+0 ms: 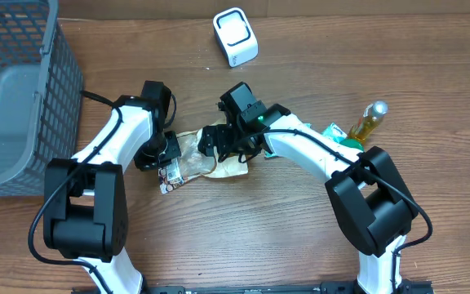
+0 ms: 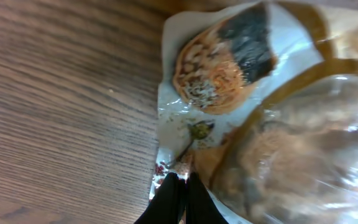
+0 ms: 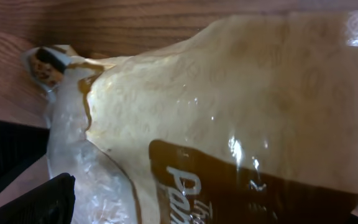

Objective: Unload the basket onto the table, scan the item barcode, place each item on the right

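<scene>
1. The glossy cream-and-brown plastic food pouch [image 1: 196, 161] lies flat on the wooden desk [image 1: 300, 245], between the two arms.
2. The left tool [image 2: 179, 186] is pressed together on the pouch's thin edge seam, apparently pinching the film.
3. The right tool [image 1: 221, 147] hangs spread wide over the pouch, holding nothing.
4. The pouch looks light, floppy and slick. A pinch on a sealed seam should hold better than one on the bulging middle.

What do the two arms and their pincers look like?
The left arm and right arm have white rounded links between bulky black joints, with thin black cables looping alongside. The left pincer and right pincer are black. A small green light glows near the right wrist.
</scene>
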You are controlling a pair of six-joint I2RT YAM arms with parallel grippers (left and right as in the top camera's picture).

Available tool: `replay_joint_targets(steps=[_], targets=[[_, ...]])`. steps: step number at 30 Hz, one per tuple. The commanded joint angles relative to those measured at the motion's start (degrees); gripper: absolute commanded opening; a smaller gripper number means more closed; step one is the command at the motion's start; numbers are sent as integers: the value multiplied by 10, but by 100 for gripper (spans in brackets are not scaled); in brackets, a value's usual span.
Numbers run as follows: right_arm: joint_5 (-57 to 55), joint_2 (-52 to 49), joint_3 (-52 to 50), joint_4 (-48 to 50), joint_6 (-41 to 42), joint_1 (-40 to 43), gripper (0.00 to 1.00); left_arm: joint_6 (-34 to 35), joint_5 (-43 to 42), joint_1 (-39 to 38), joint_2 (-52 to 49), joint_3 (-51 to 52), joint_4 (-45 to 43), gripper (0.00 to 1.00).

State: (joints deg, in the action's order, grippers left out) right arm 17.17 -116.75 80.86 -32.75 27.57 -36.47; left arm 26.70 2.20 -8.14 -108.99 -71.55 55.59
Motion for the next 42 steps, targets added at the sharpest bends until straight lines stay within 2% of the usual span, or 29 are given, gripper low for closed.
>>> replay_joint_targets(steps=[1,8,14,17,25,42], targets=[[11,7,-16,17,38,-3,96,8,-7,2,-4,3,-2,4],[83,7,-25,51,38,-3,96,8,-7,2,-4,3,-2,4],[78,8,-23,47,10,6,96,8,-7,2,-4,3,-2,4],[33,18,4,-2,-2,25,99,8,-7,2,-4,3,-2,4],[35,45,99,-142,-56,51,100,8,-7,2,-4,3,-6,4],[-5,-20,91,-155,-20,1,99,8,-7,0,-4,3,-9,4]])
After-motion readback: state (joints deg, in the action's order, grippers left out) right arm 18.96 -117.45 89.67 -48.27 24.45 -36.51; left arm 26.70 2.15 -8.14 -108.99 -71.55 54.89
